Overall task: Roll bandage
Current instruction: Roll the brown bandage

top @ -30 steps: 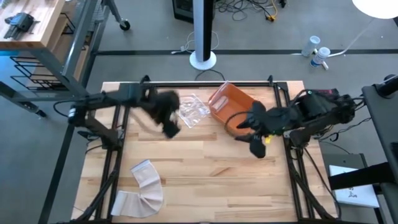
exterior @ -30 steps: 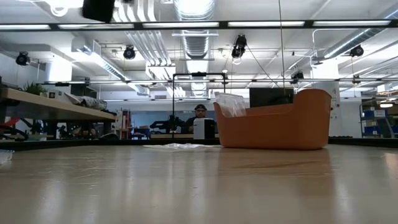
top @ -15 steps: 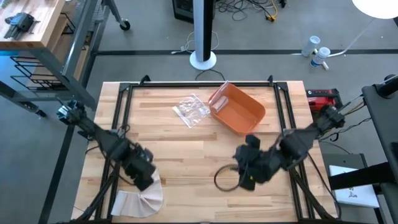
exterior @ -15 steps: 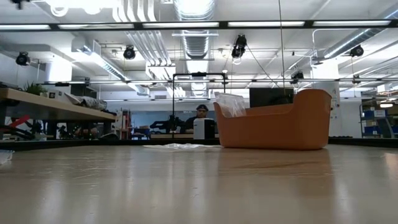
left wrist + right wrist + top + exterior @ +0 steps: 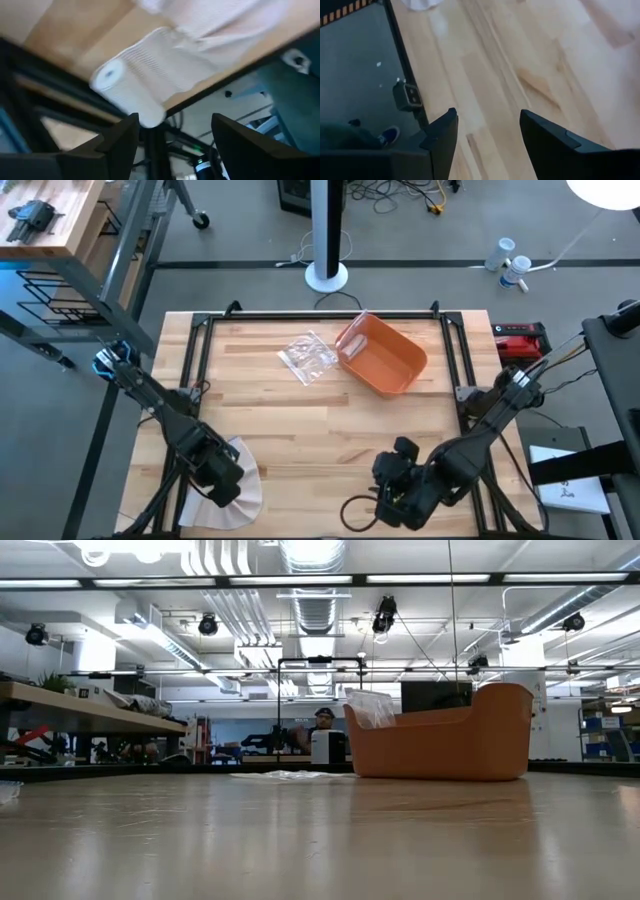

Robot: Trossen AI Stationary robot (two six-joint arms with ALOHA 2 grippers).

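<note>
The white bandage (image 5: pixel 250 480) lies on the table's near left corner, partly under my left gripper (image 5: pixel 222 485). In the left wrist view, its rolled end (image 5: pixel 127 97) rests on the wood by the table's edge. The loose strip (image 5: pixel 210 20) spreads flat away from the roll. My left gripper (image 5: pixel 175 145) is open and hovers near the roll, with the roll ahead of the left finger and clear of it. My right gripper (image 5: pixel 388 492) is open over bare wood near the front edge, right of the middle, with nothing between its fingers (image 5: pixel 487 145). Neither gripper shows in the low view.
An orange bin (image 5: pixel 382 358) stands at the far middle, with a clear plastic bag (image 5: pixel 310 357) to its left. Black frame rails (image 5: pixel 190 380) run along the table's sides. A black cable loop (image 5: pixel 355 512) hangs below my right arm. Bare wood lies in the middle.
My left gripper has swung from the far middle of the table to the near left corner and come down over the bandage. My right gripper has moved from beside the orange bin toward the near edge and come lower. The bandage has not moved.
</note>
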